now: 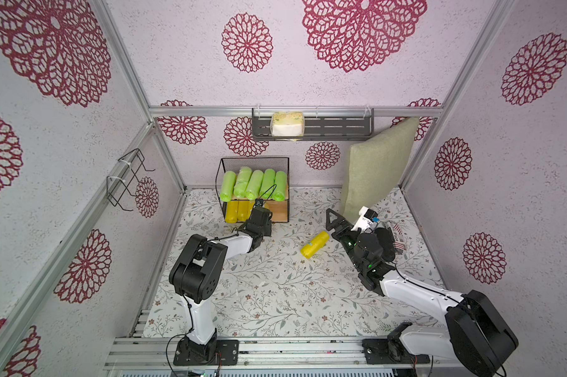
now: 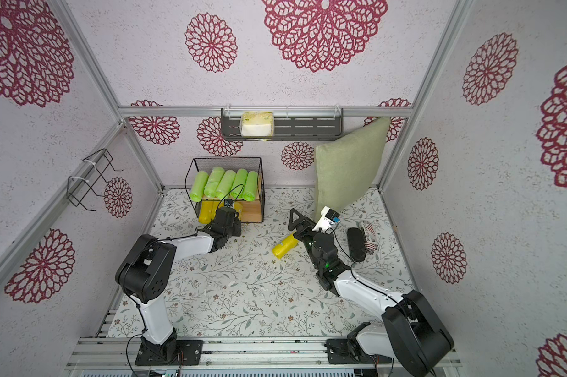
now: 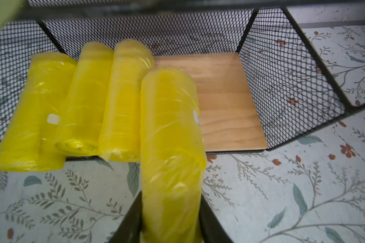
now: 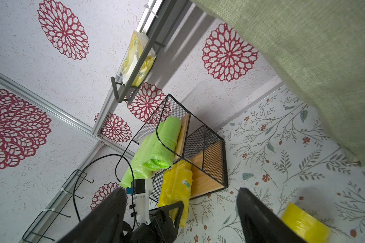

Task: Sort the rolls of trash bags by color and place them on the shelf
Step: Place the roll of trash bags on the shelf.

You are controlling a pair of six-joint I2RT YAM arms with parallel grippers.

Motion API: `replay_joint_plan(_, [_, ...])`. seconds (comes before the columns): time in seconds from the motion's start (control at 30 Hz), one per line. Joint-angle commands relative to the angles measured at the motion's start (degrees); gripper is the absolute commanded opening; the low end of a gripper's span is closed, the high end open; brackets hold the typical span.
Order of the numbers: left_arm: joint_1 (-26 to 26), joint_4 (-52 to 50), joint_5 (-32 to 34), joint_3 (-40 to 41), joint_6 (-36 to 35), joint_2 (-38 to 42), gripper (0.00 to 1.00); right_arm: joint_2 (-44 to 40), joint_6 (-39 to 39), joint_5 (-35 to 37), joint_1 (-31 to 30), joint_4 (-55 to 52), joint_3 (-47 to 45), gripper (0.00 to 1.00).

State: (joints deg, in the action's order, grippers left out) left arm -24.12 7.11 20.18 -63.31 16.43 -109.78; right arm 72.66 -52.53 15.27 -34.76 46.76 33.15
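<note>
The shelf [image 1: 254, 160] stands at the back wall, with several lime-green rolls [image 1: 252, 184] side by side on its upper board. Three yellow rolls [image 3: 82, 101] lie on the left of the lower board [image 3: 225, 105]. My left gripper [image 3: 171, 194] is opening around a fourth yellow roll [image 3: 171, 136], whose far end reaches over the board's front edge beside them. In both top views that gripper [image 1: 257, 213] is right in front of the lower tier. Another yellow roll [image 1: 315, 244] lies loose on the floor. My right gripper [image 1: 336, 225] hovers open just right of it, holding nothing.
A green cushion [image 1: 377, 169] leans in the back right corner, close behind the right arm. A black oblong object [image 2: 355, 244] and a printed packet [image 2: 370, 240] lie by it. The grey wall rack [image 1: 334, 129] holds a tissue pack [image 1: 287, 124]. A wire bracket [image 1: 125, 179] hangs on the left wall.
</note>
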Motion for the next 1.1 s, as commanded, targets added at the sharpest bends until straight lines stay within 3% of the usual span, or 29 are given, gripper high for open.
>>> replay_joint_plan(0.0, [-0.2, -0.9, 2.5, -2.7, -0.9, -1.2, 0.37, 0.0, 0.7, -0.8, 0.5, 1.8, 0.0, 0.87])
replay_joint_plan(0.67, [-1.7, -4.4, 7.4, -10.0, -1.7, -9.5, 0.50, 1.0, -0.1, -2.3, 0.6, 1.9, 0.3, 0.86])
replay_joint_plan(1.07, [-2.8, -4.5, 7.2, -7.2, -0.5, -4.9, 0.64, 1.8, -0.5, -2.9, 0.5, 1.8, 0.1, 0.86])
